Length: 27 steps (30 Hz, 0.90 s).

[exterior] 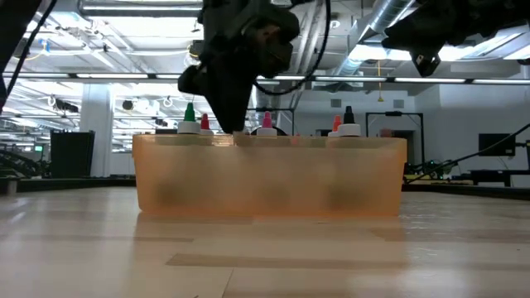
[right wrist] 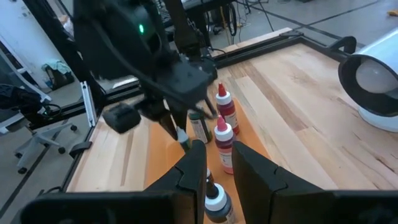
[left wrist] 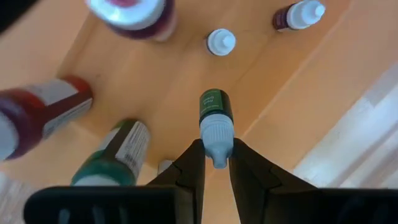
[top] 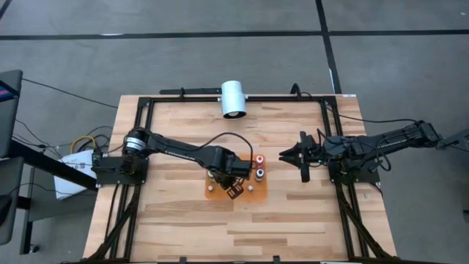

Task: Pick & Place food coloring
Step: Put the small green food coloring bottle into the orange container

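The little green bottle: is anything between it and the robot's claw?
Nothing is between them. The left claw is already around the green bottle's white tip, over the orange tray. Other bottles stand nearby, none in between.

A light wooden table (top: 183, 227) made of butcher-block planks fills the middle of the high view, edged by a black metal frame (top: 143, 110). An orange tray (top: 253, 192) lies flat on it just below the centre of the frame. A white cylinder (top: 234, 98) lies on its side at the upper centre, at the table's far edge. The two arm bases are fixed at the left edge (top: 117, 169) and the right edge (top: 355, 170).
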Each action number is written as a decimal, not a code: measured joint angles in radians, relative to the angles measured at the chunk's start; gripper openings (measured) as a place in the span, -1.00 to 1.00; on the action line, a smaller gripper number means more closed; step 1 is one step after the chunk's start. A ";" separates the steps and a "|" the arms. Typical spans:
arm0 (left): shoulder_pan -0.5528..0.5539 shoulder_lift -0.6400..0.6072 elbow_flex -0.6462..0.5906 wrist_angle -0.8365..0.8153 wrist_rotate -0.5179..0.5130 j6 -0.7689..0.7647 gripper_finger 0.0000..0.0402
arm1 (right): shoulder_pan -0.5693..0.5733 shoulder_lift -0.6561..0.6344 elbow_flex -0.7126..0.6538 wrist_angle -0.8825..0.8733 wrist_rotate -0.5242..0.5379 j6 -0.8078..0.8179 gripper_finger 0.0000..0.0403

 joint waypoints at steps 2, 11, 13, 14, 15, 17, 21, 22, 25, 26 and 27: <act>0.001 0.027 0.015 -0.019 0.000 0.022 -0.74 | 0.000 0.000 0.000 -0.001 0.000 0.000 -0.68; 0.002 0.159 0.177 -0.146 -0.033 0.116 -0.74 | 0.000 0.000 0.000 0.001 0.000 0.000 -0.68; 0.002 0.189 0.226 -0.198 -0.047 0.132 -0.74 | 0.000 0.000 0.000 0.000 0.000 0.000 -0.68; 0.002 0.204 0.246 -0.227 -0.056 0.139 -0.74 | 0.000 0.000 0.000 0.000 0.000 0.000 -0.68; 0.002 0.217 0.263 -0.250 -0.065 0.144 -0.74 | 0.000 0.000 0.000 0.000 0.000 0.000 -0.68; 0.000 0.234 0.288 -0.297 -0.084 0.145 -0.74 | 0.000 0.000 0.000 0.000 0.000 0.000 -0.68; -0.001 0.242 0.308 -0.324 -0.093 0.145 -0.74 | 0.000 0.000 0.000 -0.001 0.000 0.000 -0.68; -0.001 0.242 0.308 -0.326 -0.092 0.145 -0.74 | 0.000 0.000 0.000 -0.001 0.000 0.000 -0.68; -0.001 0.242 0.308 -0.327 -0.091 0.142 -0.74 | 0.000 0.000 0.000 -0.004 0.000 0.000 -0.68; -0.001 0.242 0.308 -0.326 -0.091 0.139 -0.74 | 0.000 0.000 0.000 -0.004 0.000 0.000 -0.68; -0.001 0.242 0.308 -0.325 -0.091 0.138 -0.74 | 0.000 0.000 0.000 -0.004 0.000 0.000 -0.68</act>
